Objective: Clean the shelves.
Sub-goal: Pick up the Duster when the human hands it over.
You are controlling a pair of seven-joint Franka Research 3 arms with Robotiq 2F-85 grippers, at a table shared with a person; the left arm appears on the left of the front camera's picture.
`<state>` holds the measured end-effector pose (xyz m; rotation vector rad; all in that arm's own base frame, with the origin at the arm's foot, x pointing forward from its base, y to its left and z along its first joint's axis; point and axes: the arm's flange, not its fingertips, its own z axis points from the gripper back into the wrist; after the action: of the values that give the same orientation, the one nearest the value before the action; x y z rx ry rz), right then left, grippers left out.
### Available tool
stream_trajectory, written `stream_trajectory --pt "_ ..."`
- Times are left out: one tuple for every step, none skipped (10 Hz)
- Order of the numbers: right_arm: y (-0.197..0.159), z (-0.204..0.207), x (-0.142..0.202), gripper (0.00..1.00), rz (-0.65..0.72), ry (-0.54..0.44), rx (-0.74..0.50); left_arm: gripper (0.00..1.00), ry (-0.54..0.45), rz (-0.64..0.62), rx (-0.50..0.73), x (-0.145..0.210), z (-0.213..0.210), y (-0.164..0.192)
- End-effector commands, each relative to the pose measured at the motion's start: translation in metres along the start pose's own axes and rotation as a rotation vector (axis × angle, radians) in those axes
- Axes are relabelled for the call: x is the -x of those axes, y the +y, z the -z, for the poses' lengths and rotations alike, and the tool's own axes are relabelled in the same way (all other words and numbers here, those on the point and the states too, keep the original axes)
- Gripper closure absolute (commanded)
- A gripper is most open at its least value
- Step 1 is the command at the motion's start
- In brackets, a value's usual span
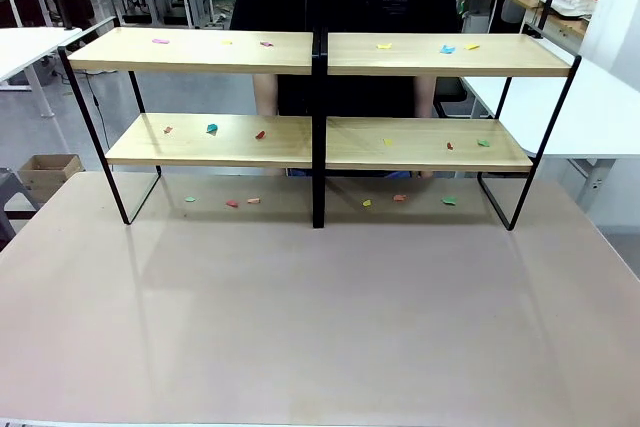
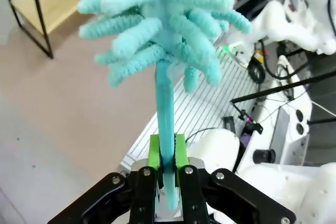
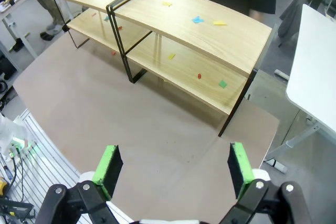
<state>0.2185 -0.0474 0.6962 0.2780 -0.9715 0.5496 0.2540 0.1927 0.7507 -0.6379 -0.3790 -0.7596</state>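
The table [image 1: 320,327] carries the shelves [image 1: 200,50] along its far side, a teal duster [image 2: 157,19] is clamped by its handle in the left gripper [image 2: 167,156], the right gripper [image 3: 173,166] gapes empty, and coloured scraps [image 1: 212,128] dot both tiers (also the tabletop beneath).

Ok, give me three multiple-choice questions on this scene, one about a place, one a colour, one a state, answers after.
1. Where do the paper scraps lie? A: top boards alone. B: both tiers of the shelves and the table beneath. C: the floor.
2. What colour is the duster in the left gripper? A: pink. B: yellow. C: turquoise.
3. How is the right gripper? A: open, empty. B: shut on a cloth. C: shut on a scrap.
Answers: 1 B, scraps dot every level; 2 C, its head is turquoise; 3 A, its green pads stand wide apart.
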Motion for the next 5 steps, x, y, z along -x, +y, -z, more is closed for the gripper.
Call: stream_trajectory --pt "0.000 0.000 -0.001 0.00 -0.002 -0.003 -0.004 1.00 -0.118 -0.020 -0.033 0.019 0.006 0.014" --pt "0.000 0.000 -0.001 0.00 -0.002 -0.003 -0.004 1.00 0.000 0.000 0.000 0.000 0.000 0.000" --pt "0.000 0.000 -0.001 0.00 -0.002 -0.003 -0.004 1.00 0.000 0.000 0.000 0.000 0.000 0.000" --pt "0.000 0.000 -0.001 0.00 -0.002 -0.003 -0.004 1.00 0.000 0.000 0.000 0.000 0.000 0.000" --pt "0.000 0.000 -0.001 0.00 -0.002 -0.003 -0.004 1.00 0.000 0.000 0.000 0.000 0.000 0.000"
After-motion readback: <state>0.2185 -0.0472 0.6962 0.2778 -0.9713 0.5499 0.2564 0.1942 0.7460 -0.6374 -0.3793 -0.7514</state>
